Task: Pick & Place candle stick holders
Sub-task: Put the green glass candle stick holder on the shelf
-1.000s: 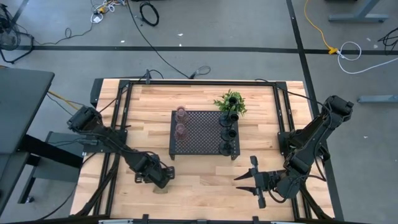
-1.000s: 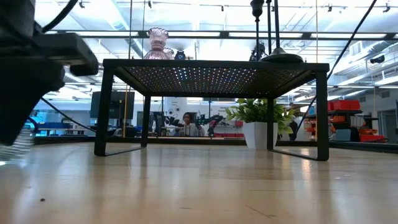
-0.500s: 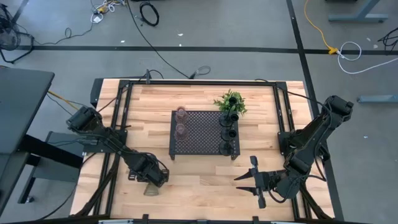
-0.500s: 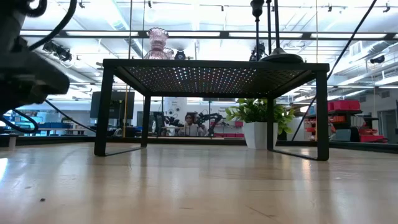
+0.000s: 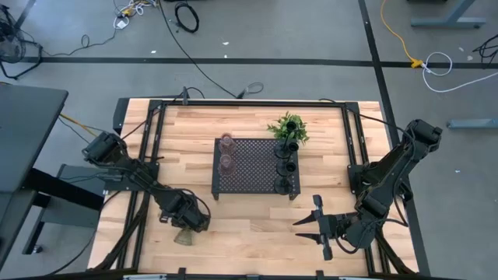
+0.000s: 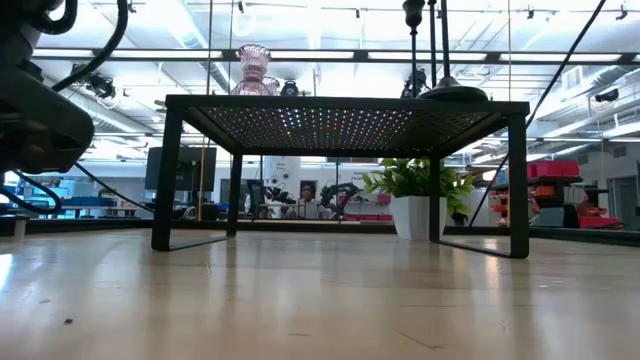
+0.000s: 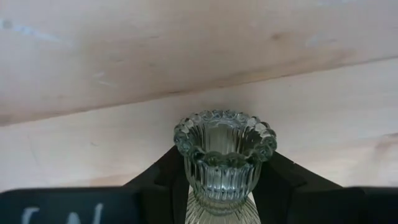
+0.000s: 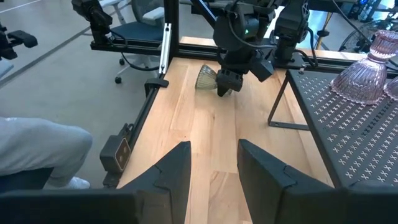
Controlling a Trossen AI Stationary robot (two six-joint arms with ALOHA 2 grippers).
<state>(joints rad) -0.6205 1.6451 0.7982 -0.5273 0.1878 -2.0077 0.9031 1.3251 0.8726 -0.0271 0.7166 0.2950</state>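
Left gripper [image 5: 185, 227] sits near the table's front edge, off the front-left corner of the large black perforated tray [image 5: 253, 166], and it's clamped on the greenish translucent ribbed glass candle holder [image 5: 184, 237]. Wrist cam shows the beaded cup [image 7: 224, 138] pinched betw. both dark fingers, the light wood table [image 7: 124, 56] beyond it. From the other arm's cam the holder [image 8: 206, 77] looks tipped on its side in the grip, flared base pointing away from the tray; whether it's clear of the wood I can't tell.

Moving right: on the tray's left side, two pinkish flared glass holders [image 5: 226, 141] [image 5: 226, 162], one behind the other. On the tray's right side, a row of black holders [image 5: 285, 167], w/ the green leafy plant [image 5: 289, 128] just past the tray's back-right corner.

Far right, off the tray's front-right corner: right gripper [image 5: 306, 223] waits, fingers partly open, nothing in them (pointed back toward the left arm).

Judgement: green one looks like the last glass piece to join the pink pair. To do it well: rotate upright before travel, lift well above the tray's deck, set it down beside the pink pair w/o clipping them, release only when the base sits flat.
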